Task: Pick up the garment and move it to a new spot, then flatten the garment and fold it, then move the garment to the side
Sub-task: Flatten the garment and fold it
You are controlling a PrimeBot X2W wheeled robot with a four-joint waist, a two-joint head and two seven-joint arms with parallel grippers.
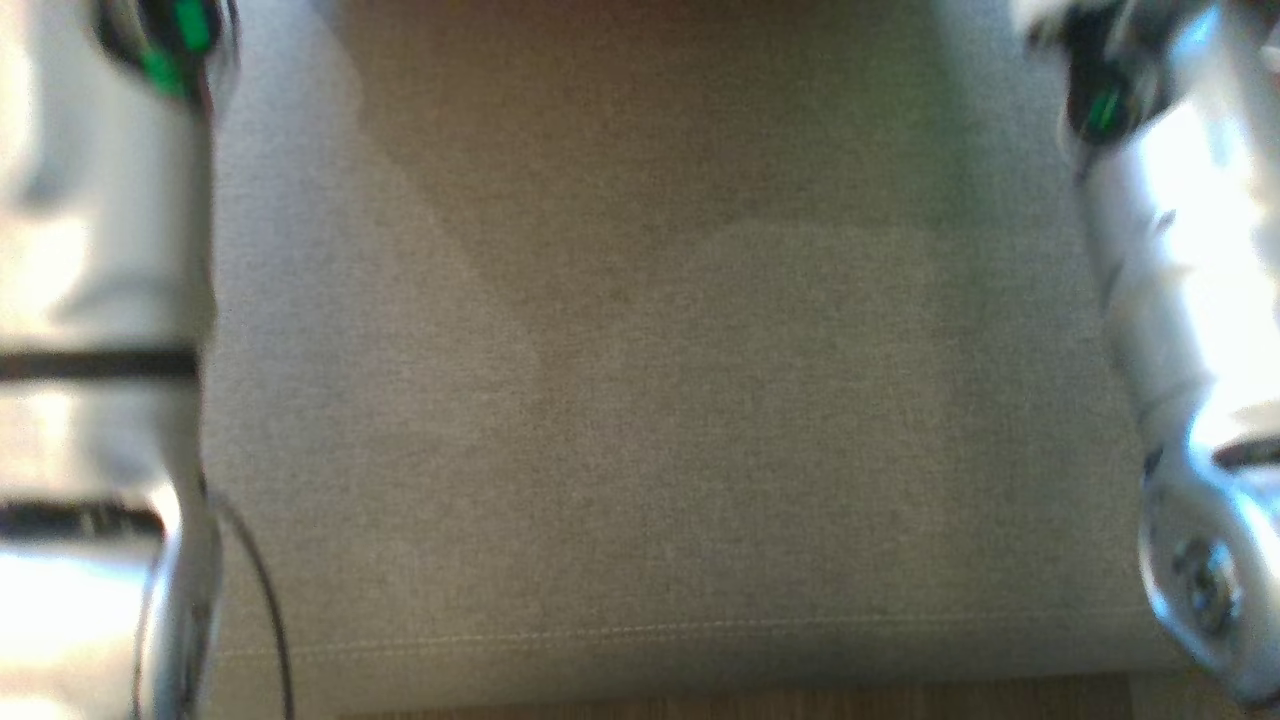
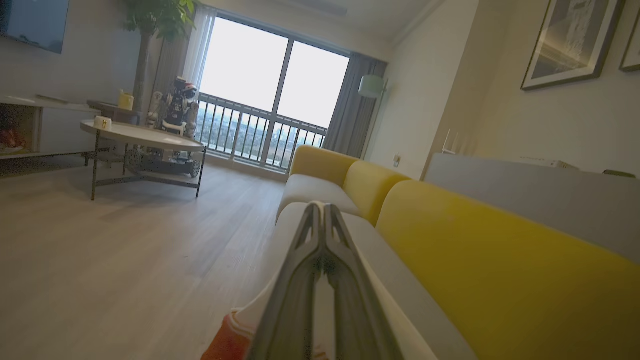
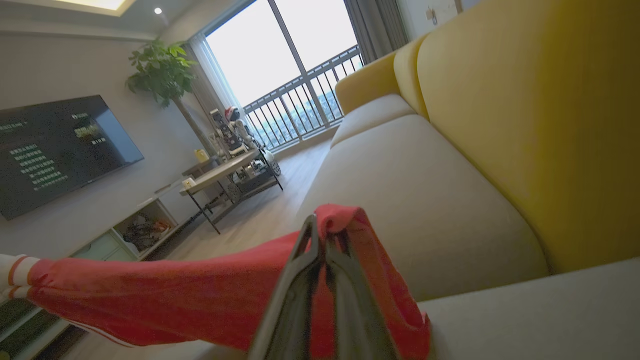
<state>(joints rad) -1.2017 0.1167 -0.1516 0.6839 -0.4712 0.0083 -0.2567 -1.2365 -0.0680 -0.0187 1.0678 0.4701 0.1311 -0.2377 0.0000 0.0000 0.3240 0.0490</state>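
Your long red fabric garment with white stripes (image 3: pixel 150 295) hangs in the air just above the sofa's grey woven seat cushion (image 3: pixel 425 200). It isn't lying on the cushion. One end is bunched over the tips of your right hand (image 3: pixel 322 232), whose two dark fingers are pressed together with red cloth caught between them, so that hand has it firmly.

From there the garment's long axis runs away to the left of the right wrist view and ends in a white-and-red striped cuff (image 3: pixel 17 272) at the frame edge. Your left hand (image 2: pixel 322 210) is also closed tip to tip. A red-and-white bit of cloth (image 2: pixel 227 340) sits low beside its fingers, but you can't tell from here whether it is pinched or only draped there.

The lay-down turns on that axis: I'd judge the cloth spans from right hand towards left, so lower both ends together.

For room, the head view, blurred, gives you a broad stretch of seat between the pale left forearm (image 1: pixel 100 300) and right forearm (image 1: pixel 1180 300). Mind the stitched front edge (image 1: pixel 640 632), the pale wooden floor (image 2: pixel 125 250) beyond it, and the yellow backrest (image 3: pixel 525 125) close behind
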